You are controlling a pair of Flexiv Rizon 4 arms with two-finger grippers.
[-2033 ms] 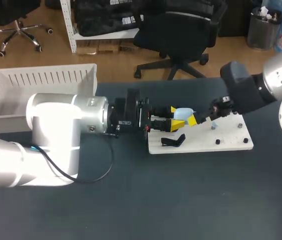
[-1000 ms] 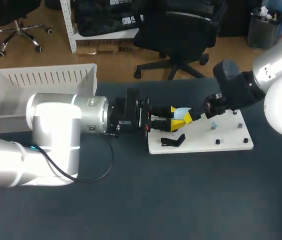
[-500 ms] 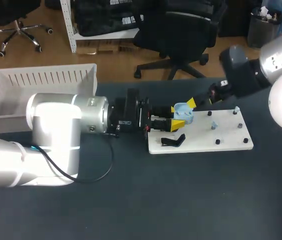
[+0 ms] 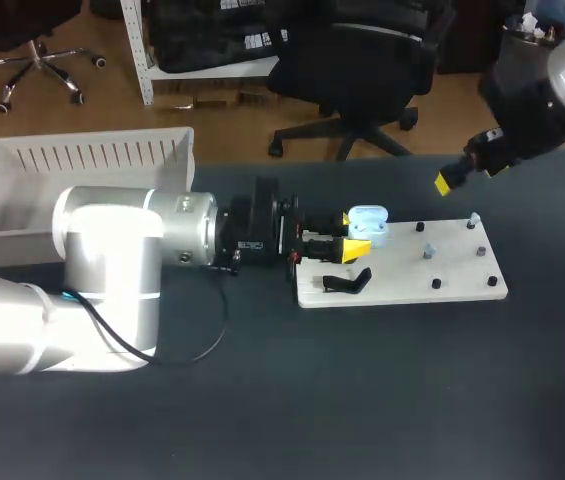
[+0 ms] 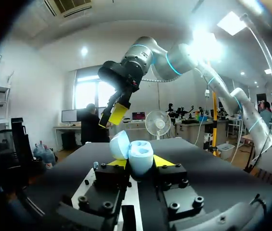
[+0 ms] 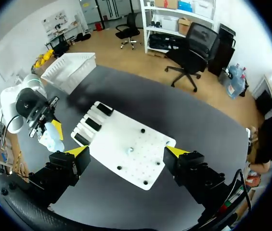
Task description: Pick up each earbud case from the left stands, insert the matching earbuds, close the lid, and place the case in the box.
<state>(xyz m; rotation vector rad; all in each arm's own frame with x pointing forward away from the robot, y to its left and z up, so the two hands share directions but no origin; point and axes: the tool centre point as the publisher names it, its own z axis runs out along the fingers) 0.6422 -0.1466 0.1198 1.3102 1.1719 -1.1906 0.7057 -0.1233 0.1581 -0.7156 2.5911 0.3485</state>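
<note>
A light blue earbud case (image 4: 368,222) with its lid up is held over the left end of the white board (image 4: 457,285), my left gripper (image 4: 350,236) shut on it from both sides. In the left wrist view the open case (image 5: 135,149) sits between the yellow tips of my left gripper (image 5: 139,161). My right gripper (image 4: 447,182) hangs open, up and to the right of the case, apart from it. In its own view the right gripper (image 6: 128,151) is high over the board (image 6: 111,139), nothing between its fingers. A small pale earbud (image 4: 427,250) stands on the board.
A black stand (image 4: 347,283) lies at the board's near left corner and several black pegs dot its right half. A white slatted basket (image 4: 82,165) stands at the far left of the table. Dark tabletop lies open in front of the board.
My right gripper has drawn back from the case, up and to the right, over the last second. The case stays in the left gripper, its open lid now uncovered.
</note>
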